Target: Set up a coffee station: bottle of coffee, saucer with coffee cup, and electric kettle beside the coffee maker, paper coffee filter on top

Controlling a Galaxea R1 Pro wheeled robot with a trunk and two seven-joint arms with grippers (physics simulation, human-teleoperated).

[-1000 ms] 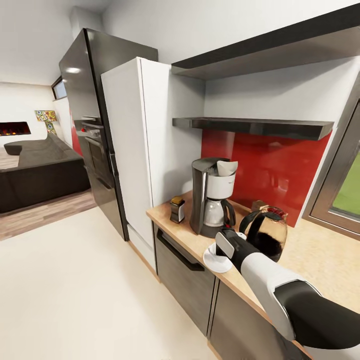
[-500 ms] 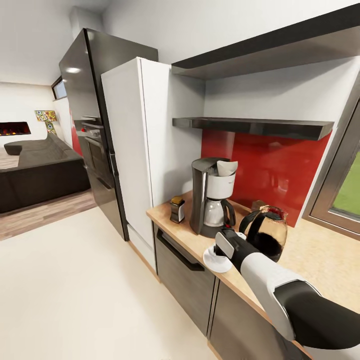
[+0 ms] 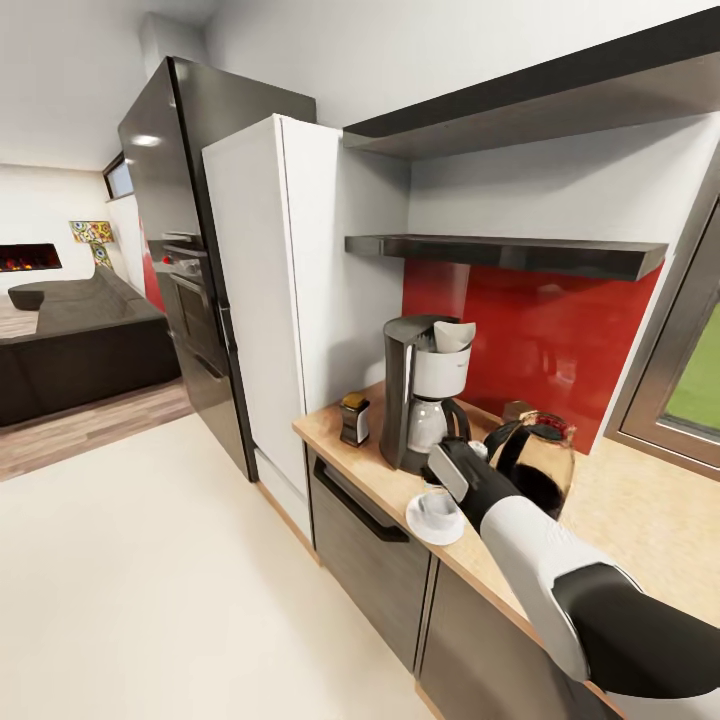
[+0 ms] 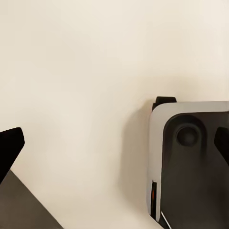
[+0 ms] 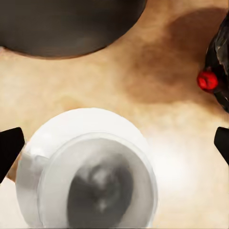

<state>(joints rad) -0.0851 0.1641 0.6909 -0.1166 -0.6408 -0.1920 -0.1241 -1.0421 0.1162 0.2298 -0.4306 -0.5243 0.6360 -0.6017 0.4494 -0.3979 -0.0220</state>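
Wood-toned countertop (image 3: 375, 470) carries the whole station in the head view: the coffee maker (image 3: 422, 405) stands upright near the white tall cabinet (image 3: 285, 300), with a pale paper coffee filter (image 3: 453, 335) perched on top. To its left sits the bottle of coffee (image 3: 353, 418), close by but apart from it. In front, near the counter edge, the white saucer (image 3: 434, 520) holds the coffee cup (image 3: 437, 505). The electric kettle (image 3: 533, 462) — dark glass, with a black handle — stands just to the right of the coffee maker, against the red backsplash (image 3: 545, 345). The right gripper (image 3: 452, 470) hangs above and slightly behind the cup, not touching it.

From the left wrist view, pale floor (image 4: 86, 95) lies below, with the robot's grey-and-black base (image 4: 191, 162) at one side; the left gripper's black fingertips (image 4: 10, 145) sit far apart at the frame edges.

Looking down from the right wrist view, the cup (image 5: 98, 188) rests on the saucer (image 5: 81, 121), the coffee maker's dark base (image 5: 67, 24) beyond it and the kettle's red button (image 5: 208, 80) to the side. The jaws stand wide apart — empty.
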